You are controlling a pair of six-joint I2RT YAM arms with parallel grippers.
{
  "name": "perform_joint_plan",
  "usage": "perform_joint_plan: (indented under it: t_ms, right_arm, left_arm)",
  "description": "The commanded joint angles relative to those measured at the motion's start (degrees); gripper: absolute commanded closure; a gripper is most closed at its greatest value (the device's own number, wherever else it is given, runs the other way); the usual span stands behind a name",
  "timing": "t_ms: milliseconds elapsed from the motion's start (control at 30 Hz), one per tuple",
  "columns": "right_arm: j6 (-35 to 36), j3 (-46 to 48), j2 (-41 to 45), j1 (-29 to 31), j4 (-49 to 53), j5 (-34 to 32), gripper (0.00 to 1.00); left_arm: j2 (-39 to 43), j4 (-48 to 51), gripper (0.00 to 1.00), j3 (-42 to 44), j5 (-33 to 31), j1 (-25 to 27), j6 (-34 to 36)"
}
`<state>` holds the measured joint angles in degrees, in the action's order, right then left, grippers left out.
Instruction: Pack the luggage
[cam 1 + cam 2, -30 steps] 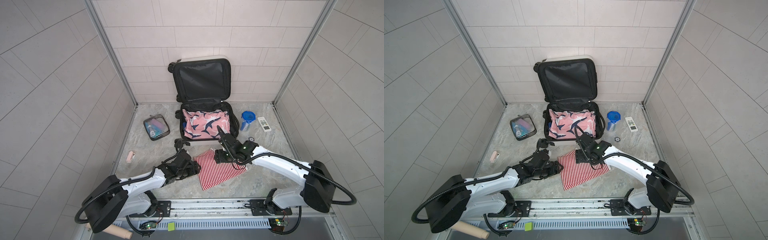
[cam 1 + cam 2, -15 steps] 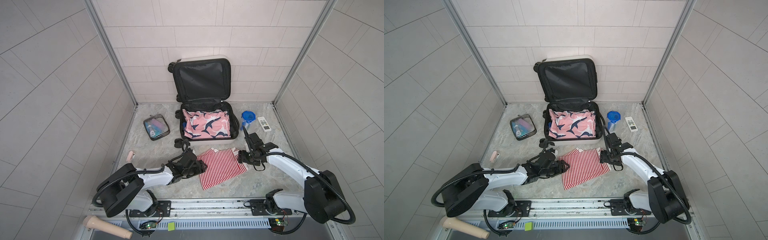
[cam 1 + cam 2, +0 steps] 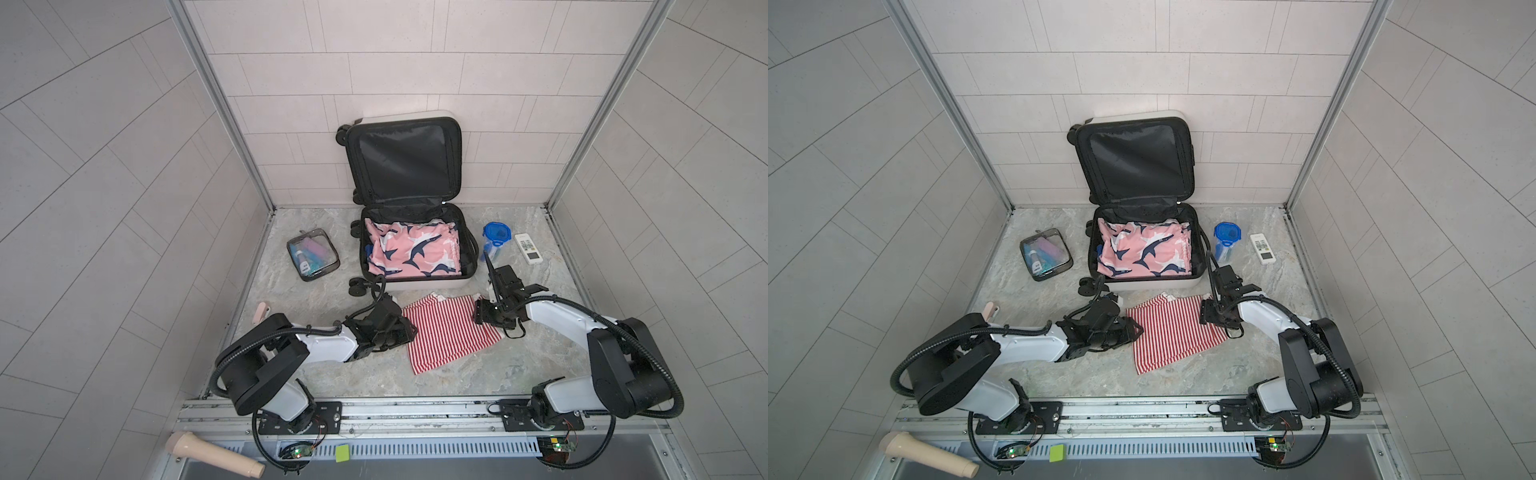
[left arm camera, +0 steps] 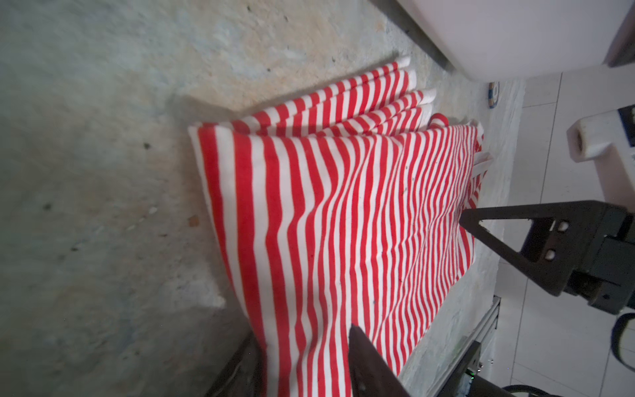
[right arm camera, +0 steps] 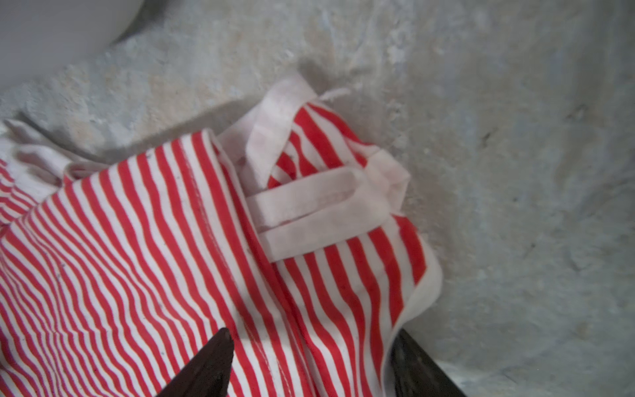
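Observation:
The luggage (image 3: 415, 286) (image 3: 1154, 284) lies open at the back, its black-lined lid (image 3: 405, 162) leaning on the wall. A pink shark-print cloth (image 3: 415, 253) fills its lower half. In front of it a folded red-and-white striped cloth (image 3: 444, 332) (image 3: 1171, 328) lies on the floor. My left gripper (image 3: 405, 332) (image 4: 302, 361) is at the cloth's left edge, jaws apart, one under the fabric and one on top. My right gripper (image 3: 482, 313) (image 5: 312, 350) is open at the cloth's right corner, straddling the fabric (image 5: 137, 240) near its white straps.
A clear toiletry pouch (image 3: 312, 259) lies left of the suitcase. A blue-lidded container (image 3: 495, 239) and a white remote (image 3: 528, 248) lie to its right. A small pink object (image 3: 261, 312) sits by the left wall. Tiled walls enclose three sides.
My right gripper has swung from over the cloth's middle to its right corner. The left gripper has pushed onto the cloth's left edge and its jaws have narrowed.

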<state>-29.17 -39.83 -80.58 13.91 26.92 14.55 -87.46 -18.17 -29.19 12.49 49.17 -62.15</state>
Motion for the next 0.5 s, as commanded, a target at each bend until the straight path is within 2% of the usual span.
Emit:
perform_joint_plan:
  t_ms: [0,267,333,467]
  right_arm:
    - [-0.84,0.96,-1.02,-0.11,-1.87,1.62,0.32]
    - [-4.57,3.46,-0.61,1.58,-4.63,3.40,0.59]
    - [-5.60,3.72,0.12,2.86,-4.85,3.32,0.64]
    - [-7.16,3.53,0.86,5.33,-4.77,2.37,0.71]
  left_arm:
    - [-2.12,-0.28,0.58,-1.02,-0.07,0.22,-0.79]
    - [-3.71,-2.07,0.66,-2.52,0.34,0.23,-0.69]
    - [-4.37,-2.60,0.65,-3.12,0.88,0.23,-0.43]
    - [-5.98,-4.13,0.56,-3.86,1.80,0.30,-0.61]
